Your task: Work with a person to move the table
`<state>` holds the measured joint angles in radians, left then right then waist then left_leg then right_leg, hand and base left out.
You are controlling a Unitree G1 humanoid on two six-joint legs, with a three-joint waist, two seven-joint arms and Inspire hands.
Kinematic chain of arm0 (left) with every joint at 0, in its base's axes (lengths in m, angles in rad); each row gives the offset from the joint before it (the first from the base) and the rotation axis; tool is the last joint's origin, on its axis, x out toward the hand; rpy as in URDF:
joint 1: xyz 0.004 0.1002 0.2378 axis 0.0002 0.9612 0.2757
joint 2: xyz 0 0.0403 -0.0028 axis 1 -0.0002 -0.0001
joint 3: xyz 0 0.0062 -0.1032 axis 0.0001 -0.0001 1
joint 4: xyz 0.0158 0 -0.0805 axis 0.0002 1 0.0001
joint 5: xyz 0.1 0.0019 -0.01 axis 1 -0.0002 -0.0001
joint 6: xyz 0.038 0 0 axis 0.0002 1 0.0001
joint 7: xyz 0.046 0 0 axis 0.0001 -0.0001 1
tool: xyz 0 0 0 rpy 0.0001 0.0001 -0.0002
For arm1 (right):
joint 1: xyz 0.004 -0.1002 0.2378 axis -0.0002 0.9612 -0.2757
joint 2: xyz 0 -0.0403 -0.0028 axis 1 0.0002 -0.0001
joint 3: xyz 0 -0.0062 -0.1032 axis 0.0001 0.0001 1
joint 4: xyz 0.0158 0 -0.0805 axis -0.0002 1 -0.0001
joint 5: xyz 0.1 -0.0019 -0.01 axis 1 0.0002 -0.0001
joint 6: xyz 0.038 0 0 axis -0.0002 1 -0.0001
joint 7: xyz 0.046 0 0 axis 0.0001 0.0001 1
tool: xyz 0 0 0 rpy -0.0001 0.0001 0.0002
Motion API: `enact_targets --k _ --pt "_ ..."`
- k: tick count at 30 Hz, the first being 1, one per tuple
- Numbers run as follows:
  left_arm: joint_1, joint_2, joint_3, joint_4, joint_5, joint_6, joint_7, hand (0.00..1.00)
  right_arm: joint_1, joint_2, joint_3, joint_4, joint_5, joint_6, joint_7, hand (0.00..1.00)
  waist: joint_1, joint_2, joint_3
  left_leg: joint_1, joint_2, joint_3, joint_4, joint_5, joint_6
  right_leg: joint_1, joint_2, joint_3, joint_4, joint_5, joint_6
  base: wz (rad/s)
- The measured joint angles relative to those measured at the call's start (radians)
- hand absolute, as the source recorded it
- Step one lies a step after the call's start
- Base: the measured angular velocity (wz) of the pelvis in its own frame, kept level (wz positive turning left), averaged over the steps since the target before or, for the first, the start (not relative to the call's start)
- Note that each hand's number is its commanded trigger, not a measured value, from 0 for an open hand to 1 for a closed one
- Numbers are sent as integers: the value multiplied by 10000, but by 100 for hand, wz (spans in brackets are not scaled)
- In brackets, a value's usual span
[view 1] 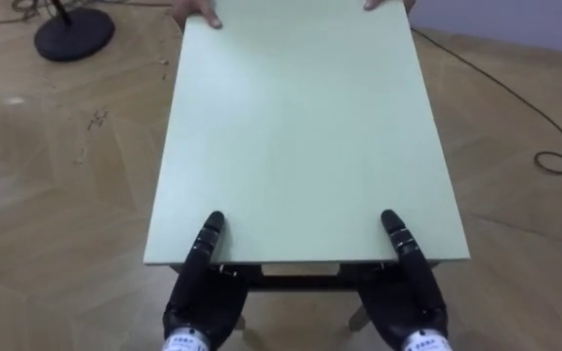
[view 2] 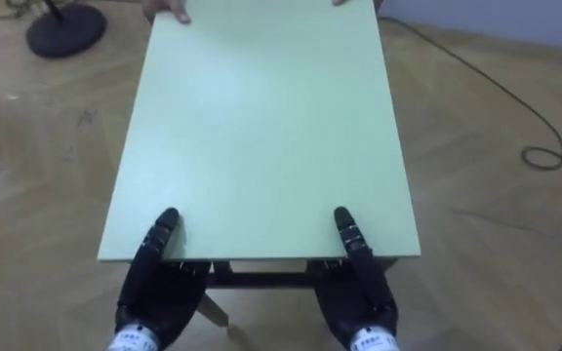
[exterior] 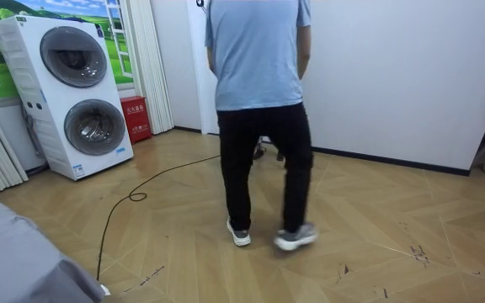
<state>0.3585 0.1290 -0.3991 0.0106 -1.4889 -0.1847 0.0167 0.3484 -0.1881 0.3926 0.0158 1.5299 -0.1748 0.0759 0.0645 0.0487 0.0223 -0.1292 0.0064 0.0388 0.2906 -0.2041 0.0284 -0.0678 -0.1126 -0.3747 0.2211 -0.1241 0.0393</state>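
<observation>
My left hand (view 1: pixel 198 297) and my right hand (view 1: pixel 413 292) are at the near edge of the table (view 1: pixel 301 127), one toward each corner, each reaching over the rim onto the pale green surface. The rest of each hand sits below the edge, so I cannot tell whether my fingers are clamped on it or loose. The top carries nothing, and its dark frame shows just under the near rim between my hands. At the far edge, the person's hands (view 1: pixel 198 15) rest on the two corners. Wooden floor (view 1: pixel 57 195) lies on both sides. To my far left stands a round black stand base (view 1: pixel 74 34), apart from the table. A dark cable (view 1: pixel 554 161) runs along the floor to my right. In the room view the person (exterior: pixel 259 109) stands with their back to the camera, with stacked washing machines (exterior: pixel 74 93) and a red box (exterior: pixel 135 118) beyond.
</observation>
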Motion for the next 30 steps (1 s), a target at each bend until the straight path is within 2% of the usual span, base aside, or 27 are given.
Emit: enact_targets --k 4,5,9,11,13,14,15,16,18,19,21,23,26,30 --pt "129 -57 28 -6 -28 -160 1 100 -37 17 152 0 -28 1 -119 100 238 -19 10 28 -93 -31 2 32 55 115 -146 -221 62 -37 77 20" --pt "139 -41 18 -5 -40 -165 8 100 -38 11 136 0 -64 2 -148 100 220 -24 16 -13 -159 -33 9 67 113 116 -269 -422 206 -116 124 36" --pt "194 -137 27 -8 -130 -152 25 100 -121 -28 151 2 -88 19 -223 100 290 -53 34 -100 -407 -210 53 119 209 99 -618 -713 615 -356 272 40" --pt "184 -160 56 -8 -130 -143 26 100 -121 -18 109 1 -112 13 -223 100 176 -111 63 -257 -603 -330 193 144 305 114 -831 -588 954 -596 421 73" --pt "168 -174 57 -16 -121 -96 23 100 -117 -9 56 0 -95 14 -183 100 45 -190 67 -417 -916 -915 315 224 427 194 -929 -96 1126 -763 561 102" --pt "167 -137 27 -19 -119 -90 23 100 -79 0 50 -1 -96 10 -179 100 -206 -193 66 -419 -1102 -1385 405 263 462 389 -904 181 1072 -801 576 111" --pt "168 -99 7 -20 -120 -82 23 100 -54 -6 51 -3 -96 10 -175 100 -317 -195 67 -409 -1208 -1641 450 283 469 512 -880 410 1035 -830 570 126" --pt "168 -40 -17 -22 -119 -57 23 100 36 40 51 -4 -98 10 -164 100 -454 -253 66 -373 -1339 -2114 492 328 472 674 -813 989 1025 -921 500 97" --pt "170 77 -16 -45 -88 -57 24 100 181 229 50 -3 -113 0 -137 100 -542 -315 68 -370 -1530 -2593 561 369 422 875 -662 1488 912 -977 413 91" --pt "170 189 7 -57 -69 -58 24 100 202 258 119 -3 -90 -9 -134 100 -469 -364 58 -393 -1579 -2791 556 405 377 986 -591 1564 656 -976 414 65" --pt "168 308 67 -99 -76 -35 24 100 165 302 168 -2 -77 -13 -129 100 -204 -441 52 -512 -1587 -2915 544 457 293 1184 -504 1523 255 -964 429 33" --pt "102 296 177 -119 -4 1 20 100 82 349 182 -2 -76 -26 -129 100 48 -497 66 -707 -1592 -3244 550 551 145 1245 -346 1581 -23 -947 454 41" --pt "85 232 231 -156 6 43 20 100 8 348 171 -2 -81 -37 -129 100 251 -500 69 -826 -1522 -3330 555 628 25 1289 -194 1582 -111 -947 454 42" --pt "79 110 406 -226 106 40 22 100 -242 351 221 56 -90 -46 -130 100 572 -497 79 -1076 -1503 -3803 576 781 -199 1376 48 1467 -369 -941 419 40"
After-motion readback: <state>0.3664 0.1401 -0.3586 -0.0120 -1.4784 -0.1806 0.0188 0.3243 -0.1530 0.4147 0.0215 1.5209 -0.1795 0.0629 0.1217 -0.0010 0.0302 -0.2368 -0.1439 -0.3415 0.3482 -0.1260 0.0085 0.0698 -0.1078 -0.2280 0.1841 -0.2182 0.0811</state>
